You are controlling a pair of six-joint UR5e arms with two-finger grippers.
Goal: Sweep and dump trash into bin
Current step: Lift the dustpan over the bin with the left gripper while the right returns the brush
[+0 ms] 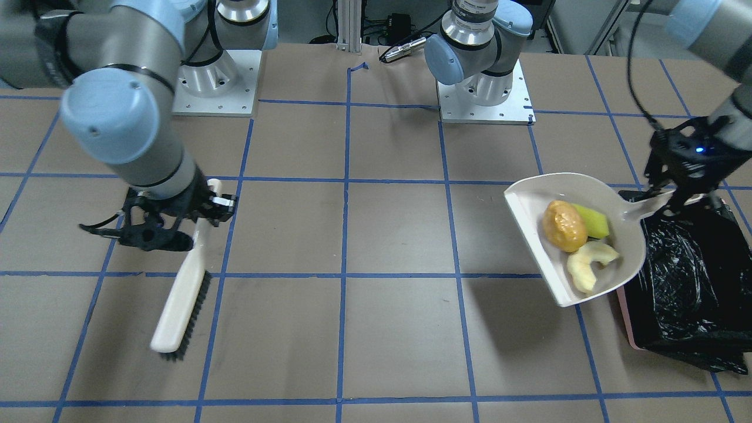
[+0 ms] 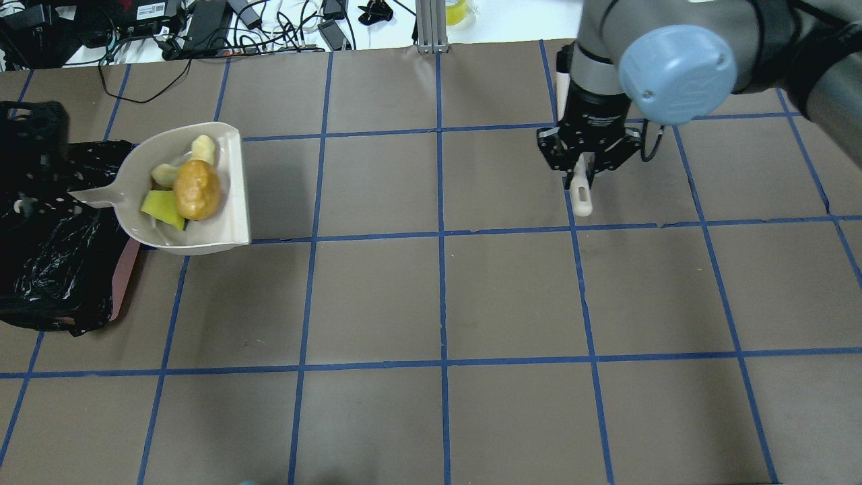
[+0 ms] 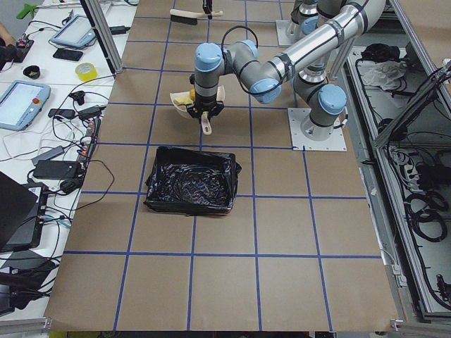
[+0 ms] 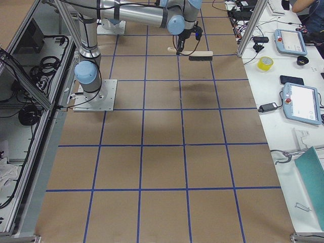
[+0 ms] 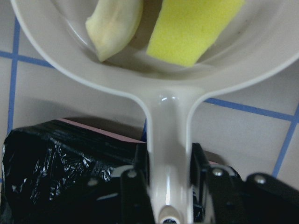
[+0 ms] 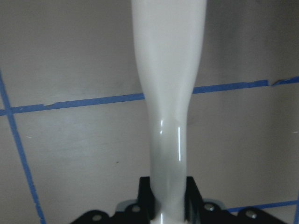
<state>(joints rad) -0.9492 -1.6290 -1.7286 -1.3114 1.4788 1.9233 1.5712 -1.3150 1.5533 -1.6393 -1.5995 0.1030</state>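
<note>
The off-white dustpan [image 1: 529, 205] is held off the table beside the bin [image 1: 687, 282], a pink container lined with a black bag. Its handle reaches over the bin's edge. In the pan lie the golden-brown potato-like lump [image 1: 564, 225], the yellow sponge wedge [image 1: 592, 220] and the tan bread crescent [image 1: 589, 262]. My left gripper [image 1: 667, 197] is shut on the dustpan handle [image 5: 168, 121], above the bag [image 5: 56, 158]. My right gripper [image 1: 200, 214] is shut on the handle of the white brush [image 1: 179, 305], whose bristle end is held above the table.
The table is brown paper with a grid of blue tape lines. The two arm bases [image 1: 484, 88] stand at its robot side. Cables and devices [image 2: 202, 27] lie beyond the far edge in the overhead view.
</note>
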